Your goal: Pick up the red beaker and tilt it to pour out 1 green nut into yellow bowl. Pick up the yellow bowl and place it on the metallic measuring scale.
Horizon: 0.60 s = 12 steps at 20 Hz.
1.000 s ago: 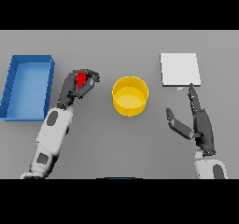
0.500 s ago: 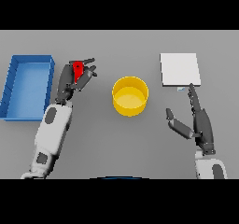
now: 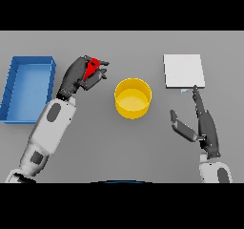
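My left hand (image 3: 76, 76) is curled round the red beaker (image 3: 92, 68), holding it off the table to the left of the yellow bowl (image 3: 133, 97). The beaker is tilted, its top leaning toward the bowl but still short of the rim. No green nut shows in the bowl or outside the beaker. The metallic measuring scale (image 3: 184, 71) lies flat at the back right. My right hand (image 3: 202, 123) hovers to the right of the bowl, just in front of the scale, fingers straight and thumb spread, holding nothing.
A blue tray (image 3: 14, 87) with raised walls sits at the far left, beside my left forearm. Grey table surface stretches between the bowl and the scale.
My left hand has lifted the red beaker and carried it right, toward the yellow bowl, tilting it on the way. The right hand has stayed where it was.
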Available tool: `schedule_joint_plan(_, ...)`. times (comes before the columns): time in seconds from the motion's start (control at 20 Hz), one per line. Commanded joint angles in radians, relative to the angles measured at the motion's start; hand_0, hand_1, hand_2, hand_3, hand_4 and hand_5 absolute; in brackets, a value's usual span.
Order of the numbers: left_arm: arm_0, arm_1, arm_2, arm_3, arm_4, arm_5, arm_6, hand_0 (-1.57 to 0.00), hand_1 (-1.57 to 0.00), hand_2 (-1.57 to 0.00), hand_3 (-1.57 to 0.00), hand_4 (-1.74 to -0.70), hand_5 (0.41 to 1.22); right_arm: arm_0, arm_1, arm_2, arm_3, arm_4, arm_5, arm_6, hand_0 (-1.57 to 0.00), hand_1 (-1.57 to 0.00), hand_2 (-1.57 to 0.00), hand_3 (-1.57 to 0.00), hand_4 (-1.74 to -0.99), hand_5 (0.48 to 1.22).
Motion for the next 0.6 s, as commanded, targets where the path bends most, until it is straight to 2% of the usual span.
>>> schedule_joint_plan(0.0, -0.008, 0.004, -0.014, 0.001, -0.012, -0.002, 0.012, -1.56, -1.56, -1.56, -1.56, -1.73, 1.111, -0.007, 0.004, 0.002, 0.002, 0.000, 0.000, 0.012, 0.00, 0.00, 0.00, 0.00, -1.256, 0.678)
schedule_joint_plan(0.05, -0.014, 0.015, -0.024, 0.001, -0.020, -0.007, 0.022, -1.56, -1.56, -1.56, -1.56, -1.73, 1.112, -0.007, 0.005, 0.004, 0.000, -0.004, 0.005, 0.011, 0.00, 0.00, 0.00, 0.00, -1.256, 0.678)
schedule_joint_plan(0.25, -0.086, 0.049, -0.137, 0.025, -0.163, -0.005, 0.138, -1.57, -1.57, -1.57, -1.57, -1.74, 1.131, 0.003, 0.008, 0.007, -0.006, -0.009, 0.012, 0.012, 0.00, 0.00, 0.00, 0.00, -1.252, 0.685)
schedule_joint_plan(0.3, -0.099, 0.072, -0.171, 0.026, -0.203, -0.018, 0.154, -1.57, -1.57, -1.57, -1.57, -1.74, 1.133, 0.011, 0.008, 0.008, -0.007, -0.012, 0.015, 0.000, 0.00, 0.00, 0.00, 0.00, -1.254, 0.687)
schedule_joint_plan(0.4, -0.132, 0.096, -0.255, 0.030, -0.290, -0.041, 0.179, -1.57, -1.57, -1.57, -1.57, -1.74, 1.127, 0.004, 0.019, 0.014, -0.013, -0.007, 0.009, 0.016, 0.00, 0.00, 0.00, 0.00, -1.256, 0.690)
schedule_joint_plan(0.55, -0.195, 0.118, -0.342, 0.058, -0.383, -0.080, 0.207, -1.57, -1.57, -1.57, -1.57, -1.74, 1.173, 0.012, 0.010, 0.012, -0.023, -0.008, 0.013, 0.016, 0.00, 0.00, 0.00, 0.00, -1.270, 0.700)
